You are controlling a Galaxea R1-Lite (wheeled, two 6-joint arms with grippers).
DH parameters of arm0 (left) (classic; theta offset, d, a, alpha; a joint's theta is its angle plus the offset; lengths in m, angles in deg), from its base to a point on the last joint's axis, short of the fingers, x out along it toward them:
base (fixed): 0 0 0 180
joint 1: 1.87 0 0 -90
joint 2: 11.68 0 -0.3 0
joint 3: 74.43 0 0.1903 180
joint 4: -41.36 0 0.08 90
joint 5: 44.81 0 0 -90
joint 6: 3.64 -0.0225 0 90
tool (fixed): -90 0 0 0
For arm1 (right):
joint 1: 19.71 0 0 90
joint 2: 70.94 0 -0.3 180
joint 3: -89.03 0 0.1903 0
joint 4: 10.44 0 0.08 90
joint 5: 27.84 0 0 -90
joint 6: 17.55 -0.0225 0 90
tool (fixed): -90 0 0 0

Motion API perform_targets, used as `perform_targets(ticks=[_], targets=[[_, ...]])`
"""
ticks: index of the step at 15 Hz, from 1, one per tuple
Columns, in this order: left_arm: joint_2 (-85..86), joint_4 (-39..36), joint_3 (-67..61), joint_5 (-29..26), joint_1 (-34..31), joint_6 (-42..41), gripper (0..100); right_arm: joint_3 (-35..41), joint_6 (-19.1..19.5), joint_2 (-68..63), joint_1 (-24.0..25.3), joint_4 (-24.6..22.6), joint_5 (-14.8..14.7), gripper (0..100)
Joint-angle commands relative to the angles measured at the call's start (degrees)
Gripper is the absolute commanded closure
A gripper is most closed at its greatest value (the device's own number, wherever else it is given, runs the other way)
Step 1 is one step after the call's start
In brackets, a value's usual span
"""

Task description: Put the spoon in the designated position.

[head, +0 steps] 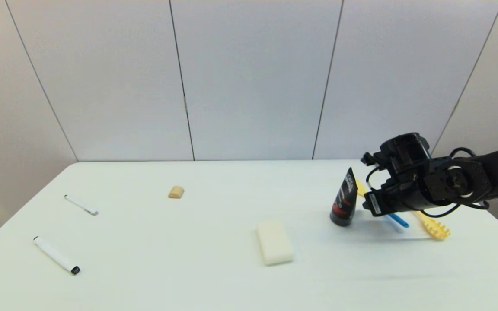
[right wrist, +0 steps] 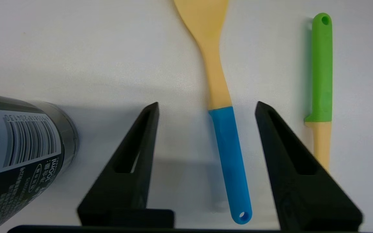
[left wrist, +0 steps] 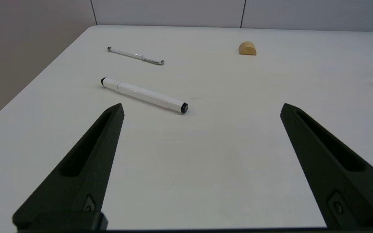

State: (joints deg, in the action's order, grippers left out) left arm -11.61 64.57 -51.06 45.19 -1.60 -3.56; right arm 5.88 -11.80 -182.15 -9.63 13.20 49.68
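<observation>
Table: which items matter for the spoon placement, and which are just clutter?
In play:
- spoon, yellow with blue handle, lying flat between the open fingers of the right gripper
- bare white table, the drop spot

Just lying about:
- pasta fork, green handle, beside the spoon
- black tube
- white block
- tan wooden piece
- marker
- pen
- left gripper, open, idle

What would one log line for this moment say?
right gripper: jaws open, straddling yellow plastic spoon with blue handle, lying on white table | left gripper: open, idle
</observation>
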Motion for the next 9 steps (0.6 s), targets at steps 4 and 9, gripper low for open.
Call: perform_targets(ticks=[4,9], targets=[[-0.07,-0.02,0.0,0.0,0.0,0.01,0,-1.56,0.57,7.33,-0.94,1.05,-2.99,0],[-0.07,-0.02,0.0,0.0,0.0,0.01,0,-1.3,0.49,29.21,-1.82,13.44,-3.34,0]])
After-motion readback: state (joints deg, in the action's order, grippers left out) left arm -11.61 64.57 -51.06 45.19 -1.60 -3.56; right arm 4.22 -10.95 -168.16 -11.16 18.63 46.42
